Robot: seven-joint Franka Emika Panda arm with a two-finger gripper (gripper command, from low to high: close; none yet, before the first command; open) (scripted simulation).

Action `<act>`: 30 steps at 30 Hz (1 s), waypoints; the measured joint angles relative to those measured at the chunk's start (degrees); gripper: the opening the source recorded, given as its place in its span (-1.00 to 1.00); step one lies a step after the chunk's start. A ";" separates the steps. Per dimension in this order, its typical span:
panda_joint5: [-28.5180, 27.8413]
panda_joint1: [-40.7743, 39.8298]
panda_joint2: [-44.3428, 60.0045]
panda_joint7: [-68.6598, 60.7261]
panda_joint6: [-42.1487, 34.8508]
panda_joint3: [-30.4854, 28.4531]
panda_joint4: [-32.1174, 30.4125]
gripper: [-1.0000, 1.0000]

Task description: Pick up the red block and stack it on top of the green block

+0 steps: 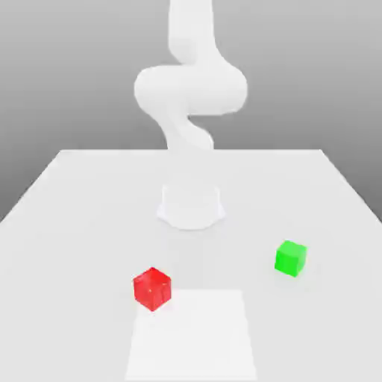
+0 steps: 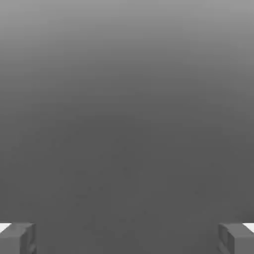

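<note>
The red block (image 1: 152, 289) rests on the white table (image 1: 74, 216), toward the exterior view's left and close to the front. The green block (image 1: 290, 258) sits apart from it, toward the exterior view's right. The white arm (image 1: 190, 89) rises from its base at the table's middle and bends upward out of the picture's top. In the hand view my gripper (image 2: 127, 238) is open: two grey fingertips (image 2: 17, 238) stand far apart with nothing between them, facing a plain grey background.
A slightly brighter white square patch (image 1: 192, 336) lies on the table's front, just beside the red block. The arm's round base (image 1: 191, 205) stands behind both blocks.
</note>
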 joint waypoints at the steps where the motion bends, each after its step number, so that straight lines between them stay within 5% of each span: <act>1: 0.09 -0.70 1.77 1.27 1.41 0.09 -1.79 0.00; 17: 0.34 -11.94 33.82 23.56 25.98 1.92 -30.31 0.00; 23: -1.53 -12.16 49.74 26.79 38.93 0.65 -30.54 0.00; 24: -1.64 -11.87 51.76 26.89 40.65 0.34 -30.28 -1.00; 30: -1.90 -11.77 52.76 27.12 41.60 0.23 -30.14 -1.00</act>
